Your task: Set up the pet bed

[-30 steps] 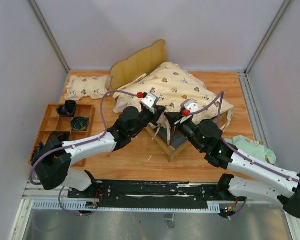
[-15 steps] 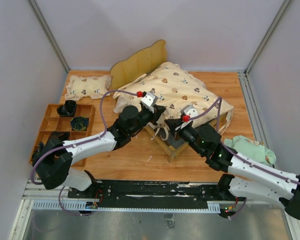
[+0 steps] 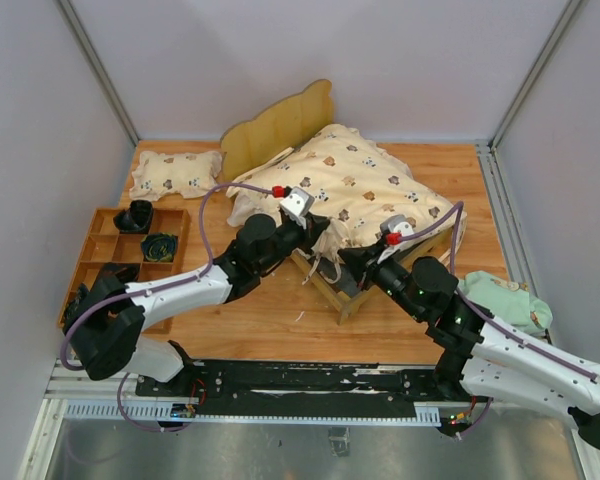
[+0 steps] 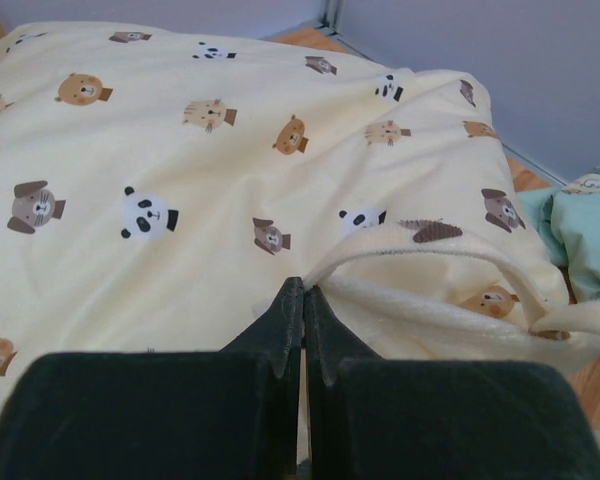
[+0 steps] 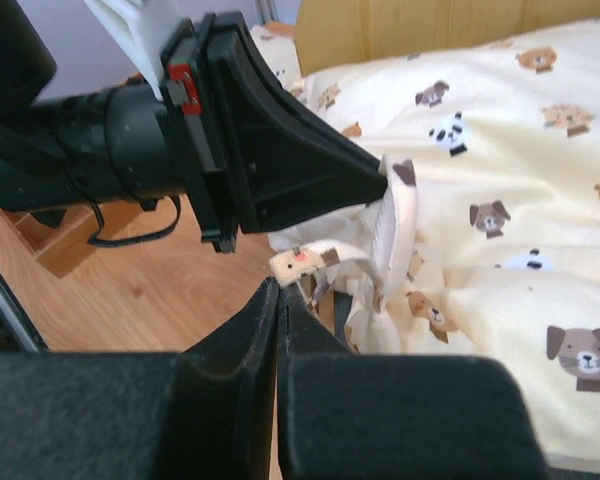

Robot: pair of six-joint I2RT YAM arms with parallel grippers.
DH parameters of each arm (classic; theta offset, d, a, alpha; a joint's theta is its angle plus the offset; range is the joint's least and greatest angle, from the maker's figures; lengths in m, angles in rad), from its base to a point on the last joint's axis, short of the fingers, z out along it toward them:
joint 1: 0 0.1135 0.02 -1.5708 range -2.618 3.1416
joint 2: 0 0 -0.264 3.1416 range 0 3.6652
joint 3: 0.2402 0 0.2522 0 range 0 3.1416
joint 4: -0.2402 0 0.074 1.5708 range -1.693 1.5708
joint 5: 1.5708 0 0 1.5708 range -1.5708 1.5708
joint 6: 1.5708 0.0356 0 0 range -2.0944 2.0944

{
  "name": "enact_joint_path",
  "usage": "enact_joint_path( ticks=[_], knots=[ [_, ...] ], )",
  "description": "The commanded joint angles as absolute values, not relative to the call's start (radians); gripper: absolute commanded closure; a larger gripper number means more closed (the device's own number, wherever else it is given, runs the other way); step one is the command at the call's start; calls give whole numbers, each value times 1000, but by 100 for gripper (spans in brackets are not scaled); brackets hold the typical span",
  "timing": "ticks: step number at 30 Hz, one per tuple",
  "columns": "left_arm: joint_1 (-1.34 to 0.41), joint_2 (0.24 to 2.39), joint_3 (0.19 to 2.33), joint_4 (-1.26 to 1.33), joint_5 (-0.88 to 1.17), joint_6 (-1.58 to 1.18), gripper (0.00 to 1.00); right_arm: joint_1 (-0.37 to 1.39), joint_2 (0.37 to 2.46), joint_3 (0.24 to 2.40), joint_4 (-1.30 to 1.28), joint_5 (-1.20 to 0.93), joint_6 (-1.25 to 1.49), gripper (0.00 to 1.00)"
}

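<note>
First, note the left gripper [image 4: 302, 292] pinched shut on the ruffled near hem of the cream bear-print quilt [image 4: 180, 150]; confirm the right gripper [image 5: 280, 290] likewise closed on a ruffle loop there. Locate the small light-wood pet bed frame [image 3: 346, 303] beneath the quilt, with one corner exposed at its near edge and the wavy headboard [image 3: 280, 125] behind its far-left edge. Treat as probably light, rigid, liable to slide; grasp a side rail or the headboard rim.
</note>
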State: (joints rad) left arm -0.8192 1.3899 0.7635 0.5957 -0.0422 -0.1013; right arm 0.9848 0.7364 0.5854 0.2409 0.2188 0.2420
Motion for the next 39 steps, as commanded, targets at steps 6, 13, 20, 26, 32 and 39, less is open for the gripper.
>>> enact_joint_path(
  ticks=[6, 13, 20, 26, 32, 39],
  knots=[
    [-808, 1349, 728, 621, -26, -130, 100, 968, 694, 606, 88, 231, 338, 100],
    [-808, 1342, 720, 621, -26, -136, 100, 968, 689, 584, 88, 243, 350, 100],
    [-808, 1335, 696, 621, -28, -144, 100, 968, 802, 524, 192, 261, 341, 100],
    [-808, 1325, 680, 621, -38, -142, 100, 968, 880, 523, 232, 264, 335, 100],
    [-808, 1322, 665, 622, -64, -147, 100, 967, 904, 564, 277, 254, 322, 100],
    [-772, 1318, 673, 614, -136, -187, 100, 950, 936, 571, 397, 288, 340, 100]
  ],
)
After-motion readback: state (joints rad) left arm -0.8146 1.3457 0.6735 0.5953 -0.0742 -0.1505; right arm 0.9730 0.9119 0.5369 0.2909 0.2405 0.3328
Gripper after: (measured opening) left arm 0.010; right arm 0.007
